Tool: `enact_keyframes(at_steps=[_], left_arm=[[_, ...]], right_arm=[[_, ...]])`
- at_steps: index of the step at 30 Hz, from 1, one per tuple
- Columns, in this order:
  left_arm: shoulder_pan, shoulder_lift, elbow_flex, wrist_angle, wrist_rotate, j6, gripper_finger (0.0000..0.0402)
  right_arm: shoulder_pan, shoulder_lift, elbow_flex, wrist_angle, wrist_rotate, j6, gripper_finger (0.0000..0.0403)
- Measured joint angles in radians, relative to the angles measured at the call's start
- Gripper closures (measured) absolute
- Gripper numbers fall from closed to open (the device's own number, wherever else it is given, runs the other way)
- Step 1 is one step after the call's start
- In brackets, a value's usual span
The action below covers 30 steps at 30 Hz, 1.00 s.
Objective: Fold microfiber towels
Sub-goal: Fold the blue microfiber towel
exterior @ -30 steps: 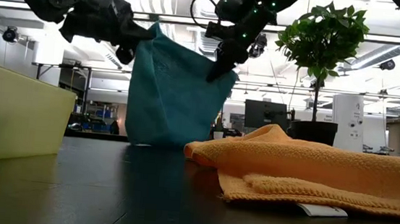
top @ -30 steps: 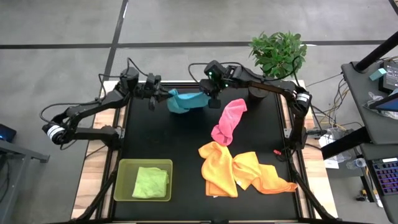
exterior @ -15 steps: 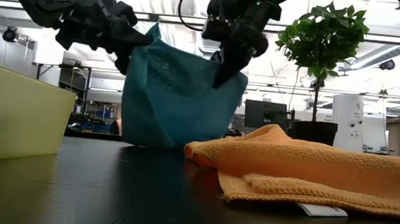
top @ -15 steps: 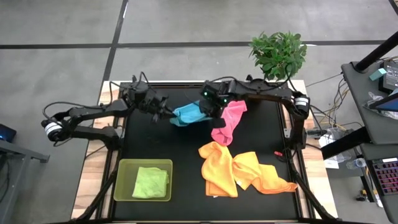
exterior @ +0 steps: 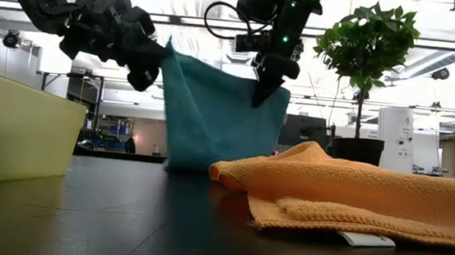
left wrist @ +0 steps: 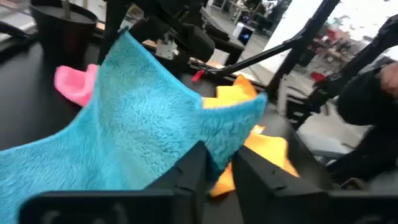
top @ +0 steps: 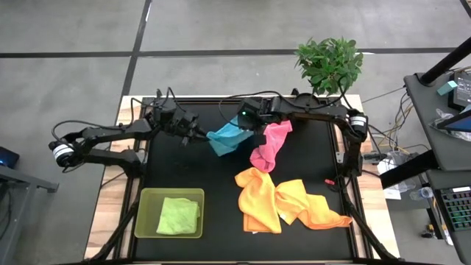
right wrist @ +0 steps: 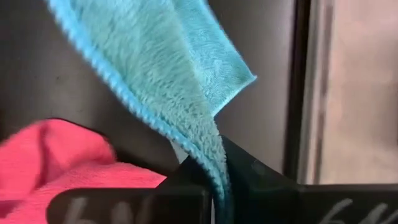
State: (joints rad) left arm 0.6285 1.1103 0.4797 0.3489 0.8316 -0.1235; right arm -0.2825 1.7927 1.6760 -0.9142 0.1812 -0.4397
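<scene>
A light blue towel point(top: 228, 138) hangs between my two grippers at the table's far middle. Its top edge point(exterior: 212, 67) runs nearly straight from one gripper to the other, and its lower end point(exterior: 199, 165) is down at the table. My left gripper point(top: 197, 135) is at the towel's left corner and my right gripper point(top: 246, 125) at its right corner, each shut on it. A pink towel point(top: 269, 143) lies just right of the blue one. Orange and yellow towels point(top: 288, 203) lie crumpled at the near right. My left gripper has the towel's upper left corner point(left wrist: 217, 149) between its two fingers point(left wrist: 193, 171), which stand a little apart. It comes nearly level from the table's left. The cloth rises from the fingers and stretches away to the other arm. My right gripper pinches the towel's upper right corner point(right wrist: 214, 165) between its two fingers point(right wrist: 255, 180). It slants down from the far right. The cloth hangs away below the fingers; whether one layer or several, I cannot tell.
A translucent lime-green tray point(top: 147, 199) at the near left holds a folded lime green towel point(top: 179, 216). A potted plant point(top: 329, 65) stands at the far right corner. Bare black tabletop lies between the tray and the orange towels.
Both grippers have come down and toward the table's near edge with the blue towel, the left one also moving rightward. The towel has sunk with them and shifted right, still hanging between the two held corners.
</scene>
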Motion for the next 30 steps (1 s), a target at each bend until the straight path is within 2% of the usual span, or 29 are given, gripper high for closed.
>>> enact_keyframes(at_steps=[3, 8, 10, 16, 20, 25, 30], left_arm=[[0.001, 0.000, 0.000, 0.000, -0.101, 0.025, 0.0292], [0.002, 0.000, 0.006, 0.000, -0.377, 0.055, 0.0229], [0.002, 0.000, 0.013, 0.014, -0.436, 0.054, 0.0212], [-0.021, 0.001, 0.031, 0.109, -0.442, 0.045, 0.0194], [-0.065, 0.044, 0.032, 0.261, -0.442, 0.004, 0.0194], [-0.108, 0.203, 0.036, 0.480, -0.441, 0.008, 0.0194], [-0.116, 0.401, 0.083, 0.707, -0.439, 0.002, 0.0194]], right_arm=[[0.001, -0.005, 0.000, 0.000, 0.004, -0.002, 0.0394], [0.001, -0.021, 0.000, -0.001, 0.004, 0.000, 0.0394], [0.000, -0.030, 0.000, -0.004, 0.004, 0.009, 0.0394], [0.001, -0.050, 0.000, -0.016, 0.004, 0.022, 0.0394], [0.000, -0.051, 0.001, -0.016, 0.004, 0.022, 0.0394], [0.003, -0.051, 0.001, -0.017, 0.004, -0.015, 0.0394], [0.028, -0.051, -0.007, -0.032, 0.005, -0.126, 0.0394]])
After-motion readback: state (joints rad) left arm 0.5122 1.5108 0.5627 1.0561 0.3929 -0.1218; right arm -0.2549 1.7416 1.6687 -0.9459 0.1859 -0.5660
